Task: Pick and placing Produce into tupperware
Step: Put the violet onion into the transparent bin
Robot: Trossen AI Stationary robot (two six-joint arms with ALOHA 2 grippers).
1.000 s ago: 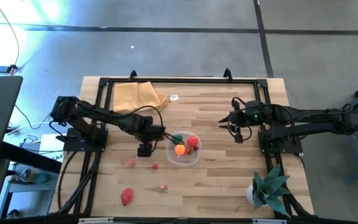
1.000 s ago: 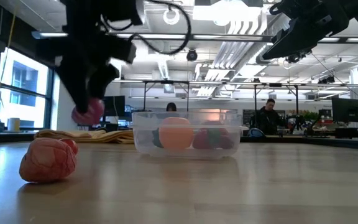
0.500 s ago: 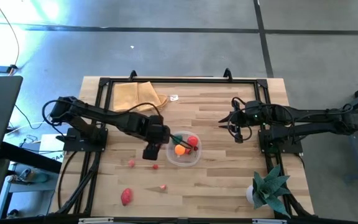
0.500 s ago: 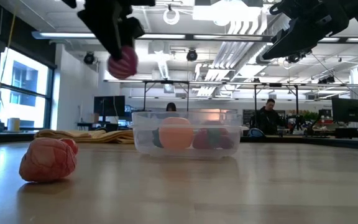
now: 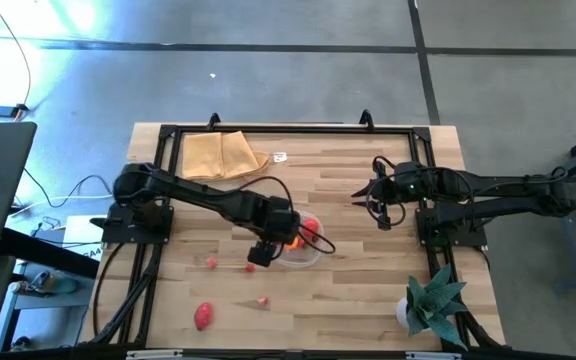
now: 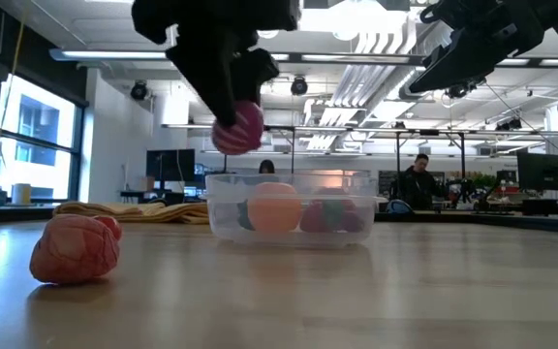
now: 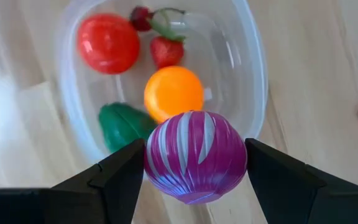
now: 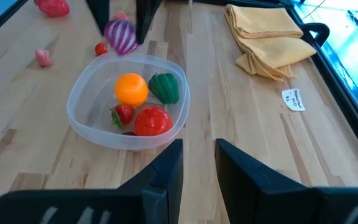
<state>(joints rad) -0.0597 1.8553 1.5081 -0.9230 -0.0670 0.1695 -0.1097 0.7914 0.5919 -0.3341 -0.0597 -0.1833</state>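
**Inspector:** Start at the left of the table. What lies loose?

**Assistant:** In the high view, a red lumpy toy [image 5: 204, 316] near the front edge, a small pink piece [image 5: 212, 262] beyond it, another pink piece [image 5: 262, 300] to its right, and a small red piece [image 5: 250, 267] just beside the tub. A folded cloth [image 5: 223, 155] sits at the back, not part of the job.

**Inspector:** The left gripper?

**Assistant:** The left gripper [image 7: 194, 163] hangs above the near rim of the tub [image 8: 79, 93], its fingers closed on a purple-and-white striped ball [image 7: 195, 156], one finger on each side at its widest part.

**Inspector:** How will that ball handle?

**Assistant:** My judgement: light, hard and glossy, so liable to slip or roll. A hold across the middle, as it is held, suits it. Released low over the tub, it should not bounce out.

**Inspector:** Contents of the tub?

**Assistant:** A red tomato [image 7: 107, 43], a strawberry [image 7: 166, 51], an orange ball [image 7: 173, 93] and a green piece [image 7: 122, 123].

**Inspector:** The right side?

**Assistant:** The right gripper [image 5: 360, 193] waits well apart from the tub, fingers parted and holding nothing. A potted plant [image 5: 431, 302] stands at the front right corner.
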